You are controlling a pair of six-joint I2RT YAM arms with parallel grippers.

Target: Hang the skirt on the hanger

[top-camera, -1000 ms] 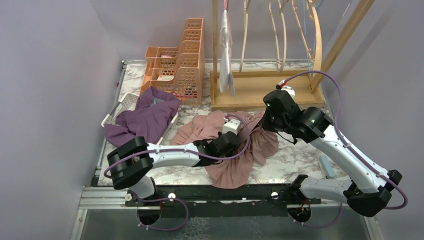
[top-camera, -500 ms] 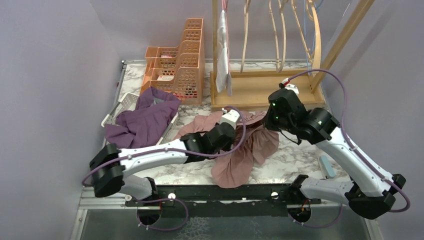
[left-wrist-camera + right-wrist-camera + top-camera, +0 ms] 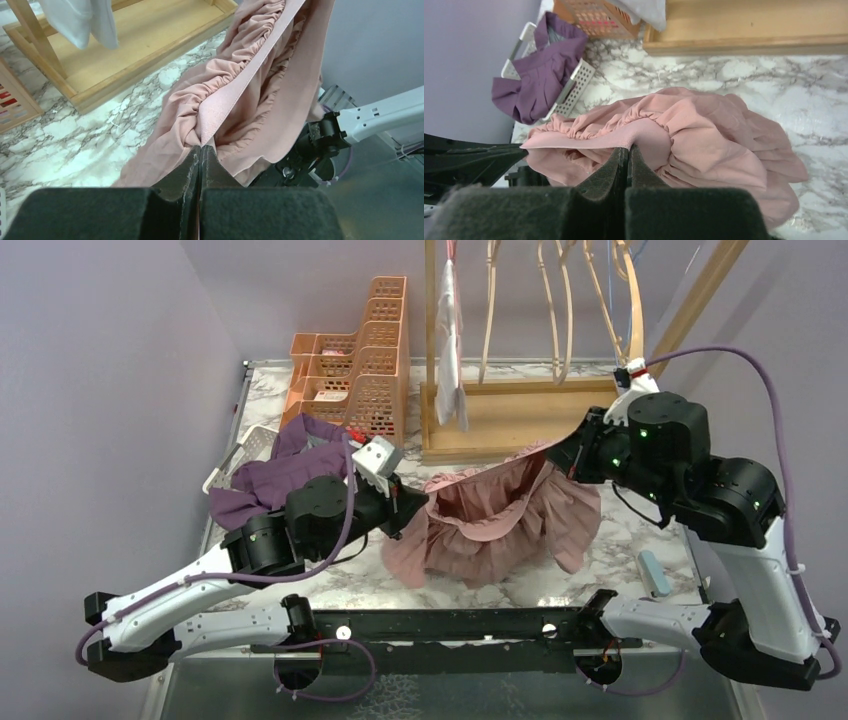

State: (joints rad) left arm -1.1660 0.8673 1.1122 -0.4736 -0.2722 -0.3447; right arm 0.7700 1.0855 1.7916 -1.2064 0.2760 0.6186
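My left end effector [image 3: 201, 150] is clenched on the skirt's [image 3: 500, 530] pink waistband [image 3: 240, 86] at its 9 o'clock end. My right end effector [image 3: 628, 150] is clenched on the same band at about 2 o'clock. Between them the waist hangs open and lifted, while the ruffled hem droops onto the marble desk [image 3: 610, 550]. At 10 o'clock from the skirt, a purple garment [image 3: 285, 475] spills over a white basket [image 3: 240, 450]. Beyond that stand orange trays [image 3: 360, 370]. At 12 o'clock sits the wooden rack [image 3: 520, 420], with hangers [image 3: 555, 300] and a white cloth [image 3: 450, 340] hanging from it.
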